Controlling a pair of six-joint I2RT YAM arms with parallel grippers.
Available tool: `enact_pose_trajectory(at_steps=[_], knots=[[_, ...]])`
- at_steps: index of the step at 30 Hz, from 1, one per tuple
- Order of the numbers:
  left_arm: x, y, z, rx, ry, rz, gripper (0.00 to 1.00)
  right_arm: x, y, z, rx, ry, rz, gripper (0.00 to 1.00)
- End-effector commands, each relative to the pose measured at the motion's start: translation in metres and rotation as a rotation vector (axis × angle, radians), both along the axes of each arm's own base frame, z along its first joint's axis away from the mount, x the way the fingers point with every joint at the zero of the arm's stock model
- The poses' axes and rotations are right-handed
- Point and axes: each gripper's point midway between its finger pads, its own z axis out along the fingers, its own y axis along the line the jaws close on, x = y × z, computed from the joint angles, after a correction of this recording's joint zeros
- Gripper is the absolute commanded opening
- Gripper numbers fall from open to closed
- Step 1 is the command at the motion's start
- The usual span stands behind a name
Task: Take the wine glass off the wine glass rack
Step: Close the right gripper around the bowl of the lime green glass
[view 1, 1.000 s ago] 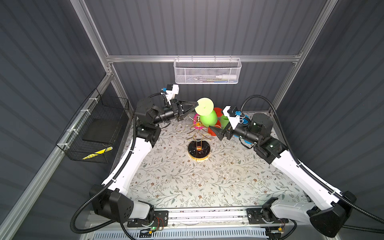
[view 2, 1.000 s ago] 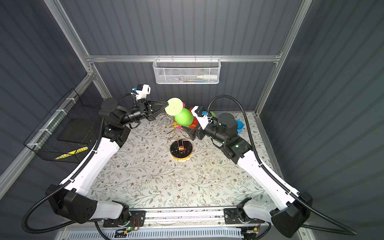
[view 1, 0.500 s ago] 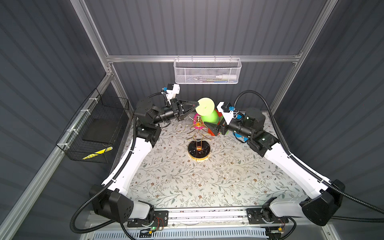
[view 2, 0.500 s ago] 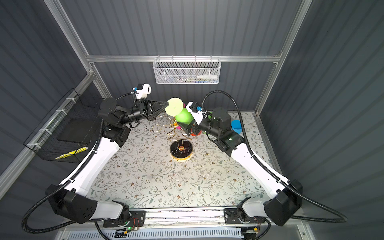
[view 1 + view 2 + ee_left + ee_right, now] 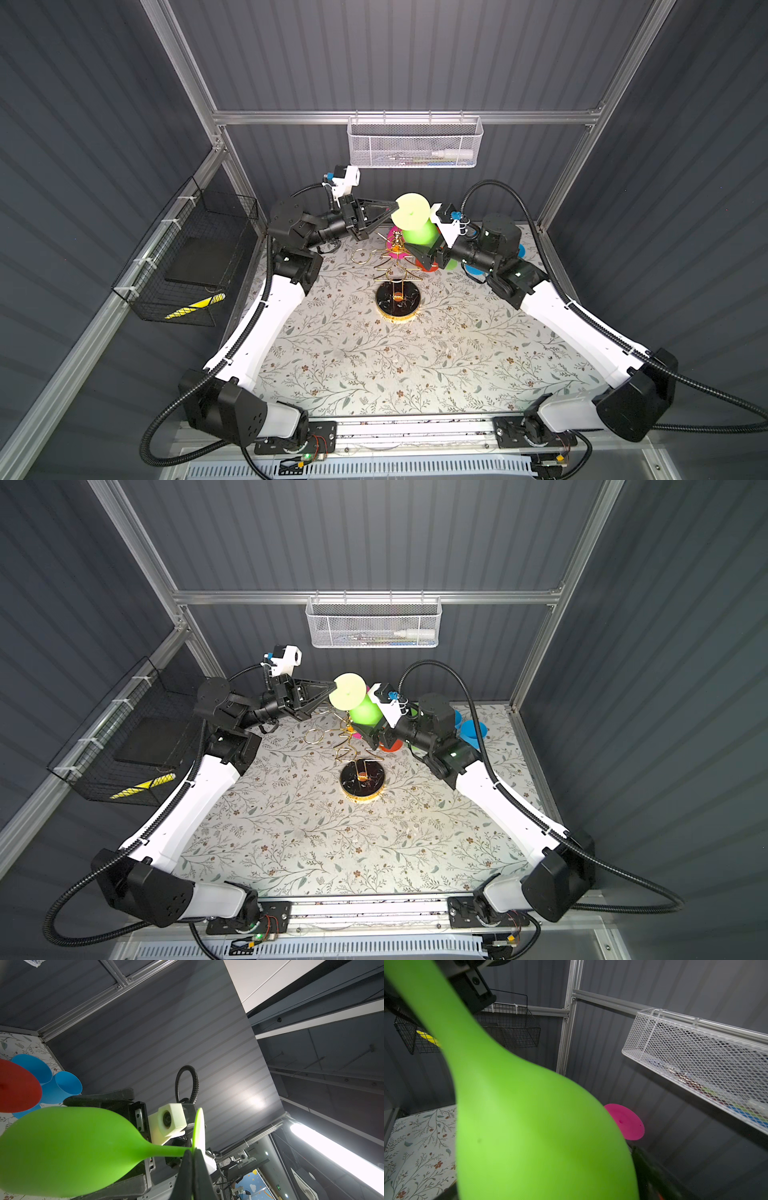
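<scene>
Left wrist view: left gripper (image 5: pixel 192 1155) clamped tight on wine glass (image 5: pixel 72 1147) foot.

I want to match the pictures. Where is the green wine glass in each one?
Top view: green wine glass at the back, in the middle.
Top view: same spot.
Left wrist: close up, lying sideways.
Right wrist: its bowl fills most of the picture.
Shared landmark: flowery table cover.

Floral-patterned table (image 5: pixel 415 365), wine glass rack (image 5: pixel 397 305) standing centrally, blue cups (image 5: pixel 473 731) behind
</scene>
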Motion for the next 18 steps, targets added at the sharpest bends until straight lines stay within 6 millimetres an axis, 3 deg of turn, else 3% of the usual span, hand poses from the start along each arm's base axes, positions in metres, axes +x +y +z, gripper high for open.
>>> enact_pose_trajectory(at_steps=[1,8,16,18], knots=[[-0.013,0.001,0.011,-0.018,-0.063,-0.027,0.00,-0.004,-0.002,0.012,0.028,-0.013,-0.002,0.89],[-0.008,-0.001,0.005,-0.014,-0.050,-0.024,0.00,-0.010,-0.007,0.014,0.036,-0.012,-0.012,0.80],[-0.002,-0.001,0.001,-0.007,-0.052,-0.005,0.00,-0.024,-0.017,0.008,0.027,0.027,-0.022,0.79],[0.000,-0.002,-0.001,-0.006,-0.048,-0.005,0.00,-0.029,-0.017,0.006,0.018,0.035,-0.011,0.84]])
